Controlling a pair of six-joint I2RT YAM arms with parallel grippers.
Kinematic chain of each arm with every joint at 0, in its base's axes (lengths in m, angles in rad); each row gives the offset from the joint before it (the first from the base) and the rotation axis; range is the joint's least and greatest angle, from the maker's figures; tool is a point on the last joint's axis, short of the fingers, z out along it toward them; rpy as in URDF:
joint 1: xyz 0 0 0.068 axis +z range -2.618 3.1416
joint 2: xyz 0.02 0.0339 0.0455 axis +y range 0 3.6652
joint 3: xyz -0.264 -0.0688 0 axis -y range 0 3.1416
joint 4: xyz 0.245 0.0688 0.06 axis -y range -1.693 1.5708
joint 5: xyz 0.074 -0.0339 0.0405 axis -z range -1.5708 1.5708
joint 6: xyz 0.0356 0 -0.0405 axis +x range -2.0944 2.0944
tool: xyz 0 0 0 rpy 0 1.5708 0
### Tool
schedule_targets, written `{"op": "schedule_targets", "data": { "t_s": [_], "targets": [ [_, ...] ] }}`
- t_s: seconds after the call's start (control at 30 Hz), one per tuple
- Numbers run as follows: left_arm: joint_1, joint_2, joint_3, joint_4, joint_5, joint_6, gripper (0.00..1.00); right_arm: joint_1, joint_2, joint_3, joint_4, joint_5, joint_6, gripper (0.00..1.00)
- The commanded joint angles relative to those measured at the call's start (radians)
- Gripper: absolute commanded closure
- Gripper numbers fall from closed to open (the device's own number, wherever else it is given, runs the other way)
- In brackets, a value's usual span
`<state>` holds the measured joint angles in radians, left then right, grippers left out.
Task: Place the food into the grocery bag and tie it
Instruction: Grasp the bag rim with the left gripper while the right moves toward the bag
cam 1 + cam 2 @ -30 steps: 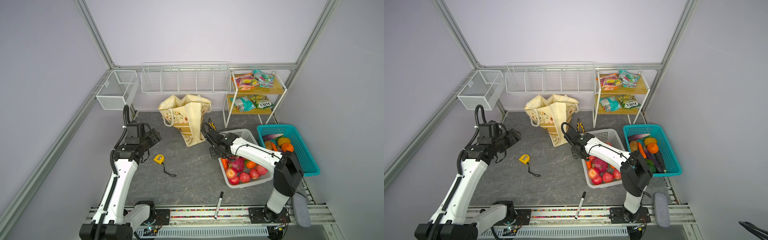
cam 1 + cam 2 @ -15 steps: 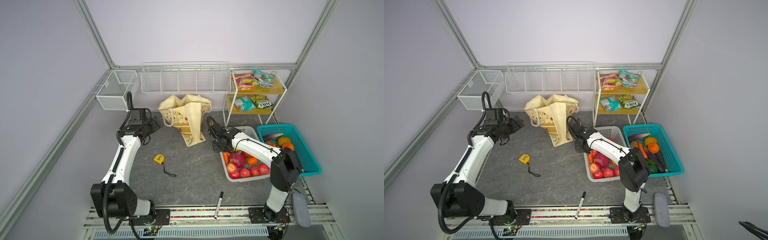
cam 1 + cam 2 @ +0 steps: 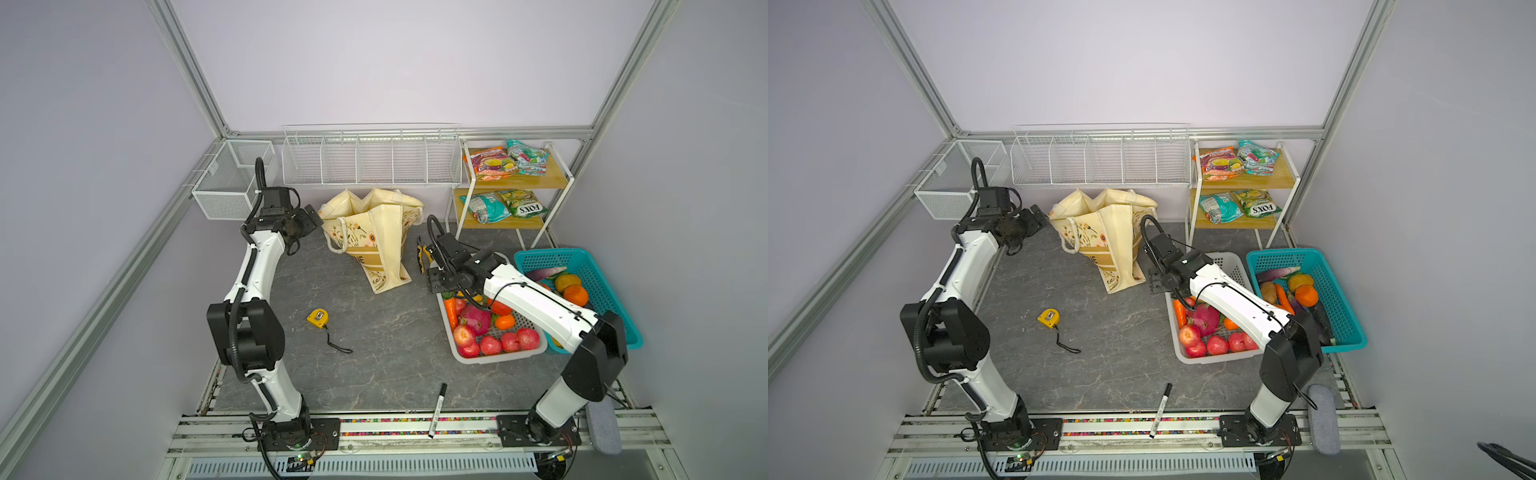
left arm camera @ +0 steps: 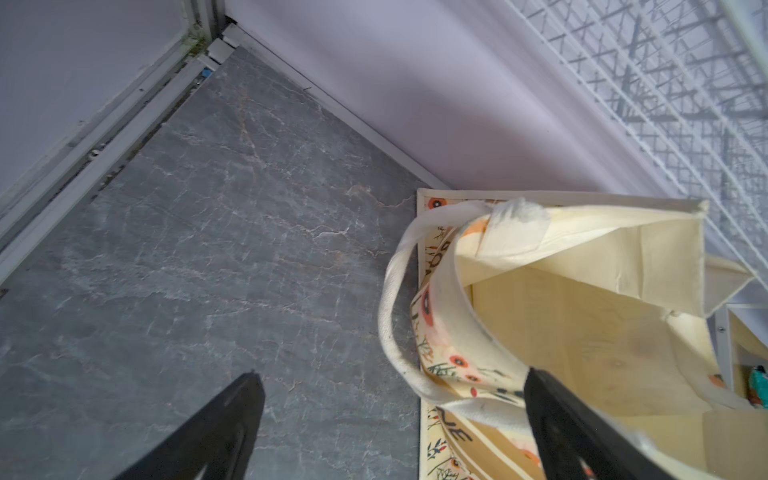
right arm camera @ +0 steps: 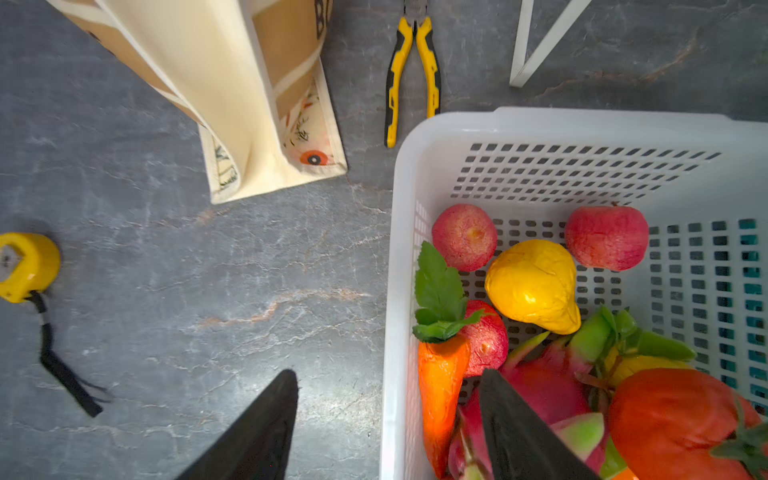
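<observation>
Since a second ago, the left arm has swung away from the one tape measure (image 3: 318,318) and now reaches, elbow high, to the grocery bag (image 3: 374,237) at twelve o'clock. The left gripper (image 3: 312,217) hovers spread wide and empty beside a rope handle (image 4: 388,316). The right gripper (image 3: 433,282), nearly closed before, now gapes empty astride the white basket (image 3: 498,358) rim at four o'clock. Inside lie one tomato (image 5: 673,419) and one pear (image 5: 532,286). The orange-purple snack packet (image 3: 492,164) is one of four on the shelf (image 3: 555,179) at two o'clock.

Bright, even overhead light, soft shadows; motion blur on grocery bag (image 4: 582,257) and wire rack (image 4: 648,83), wide-angle bending at edges.
</observation>
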<state>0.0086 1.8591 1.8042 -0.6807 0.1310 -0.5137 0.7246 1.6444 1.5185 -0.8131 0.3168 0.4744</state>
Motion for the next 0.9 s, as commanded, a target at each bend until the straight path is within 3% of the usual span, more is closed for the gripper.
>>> {"op": "schedule_targets", "data": {
  "t_s": [0.0,0.13,0.33,0.47,0.6,0.73,0.87],
  "targets": [
    [-0.002,0.065,0.085,-0.04,0.057,-0.011,0.05,0.009,-0.04,0.008,-0.012,0.009,0.004,0.27],
    [-0.013,0.131,0.147,-0.063,0.081,-0.011,0.12,0.013,-0.069,-0.003,-0.017,0.02,0.003,0.27],
    [-0.049,0.187,0.199,-0.115,0.1,0.004,0.34,0.013,-0.101,-0.026,-0.021,0.038,0.004,0.27],
    [-0.058,0.153,0.202,-0.18,0.107,0.037,0.7,0.013,-0.131,-0.043,-0.028,0.048,0.007,0.27],
    [-0.056,0.068,0.188,-0.288,0.07,0.099,0.96,0.015,-0.177,-0.062,-0.034,0.044,0.016,0.27],
    [-0.055,-0.06,0.073,-0.313,0.115,0.143,1.0,0.018,-0.216,-0.069,-0.025,0.004,0.026,0.26],
    [-0.056,-0.228,-0.136,-0.292,0.218,0.177,1.0,0.019,-0.254,-0.072,0.015,-0.071,0.065,0.24]
  ]
}}
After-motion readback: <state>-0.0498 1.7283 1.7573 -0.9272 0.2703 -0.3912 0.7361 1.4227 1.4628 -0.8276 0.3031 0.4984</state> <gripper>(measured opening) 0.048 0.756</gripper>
